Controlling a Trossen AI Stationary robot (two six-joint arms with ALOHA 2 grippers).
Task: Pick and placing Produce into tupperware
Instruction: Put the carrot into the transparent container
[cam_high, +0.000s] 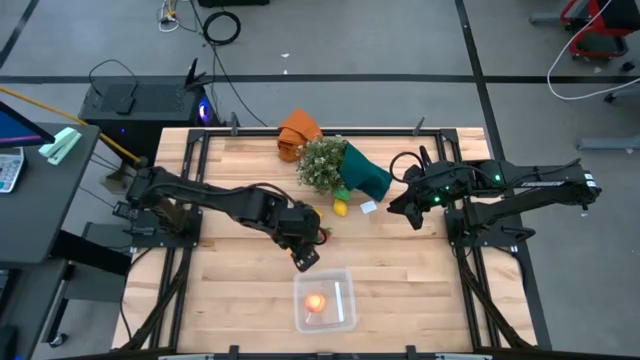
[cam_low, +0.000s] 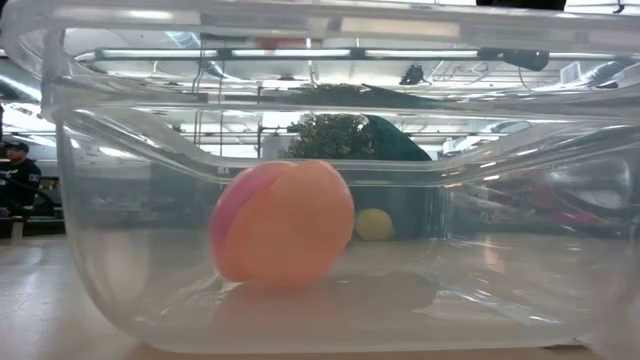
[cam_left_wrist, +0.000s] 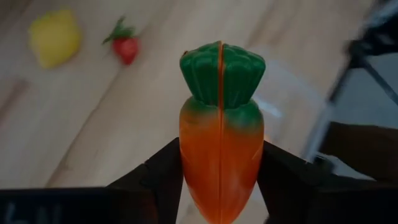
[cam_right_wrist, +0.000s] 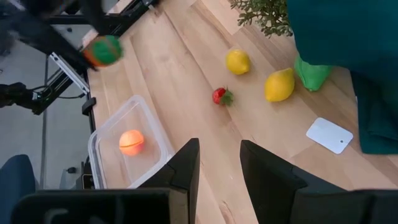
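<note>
From above, my left gripper (cam_high: 305, 257) hangs just beyond the tupperware (cam_high: 341, 310), peach (cam_high: 316, 302) inside; my right gripper (cam_high: 408, 213) waits by the plant (cam_high: 322, 163). Low down, the peach fills the tub. Left wrist: jaws clamped on the carrot (cam_left_wrist: 221, 130) (upright). Right wrist: jaws apart, empty; lemons (cam_right_wrist: 238, 61) and berry (cam_right_wrist: 220, 96) lie on the worktop (cam_right_wrist: 186, 81).

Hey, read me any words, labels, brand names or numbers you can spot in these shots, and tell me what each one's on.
None can be read.
White card on the table: looks blank.
Carrot held in the left gripper, peach and tupperware: no markings visible.
Monitor beside the table: too small to read.
</note>
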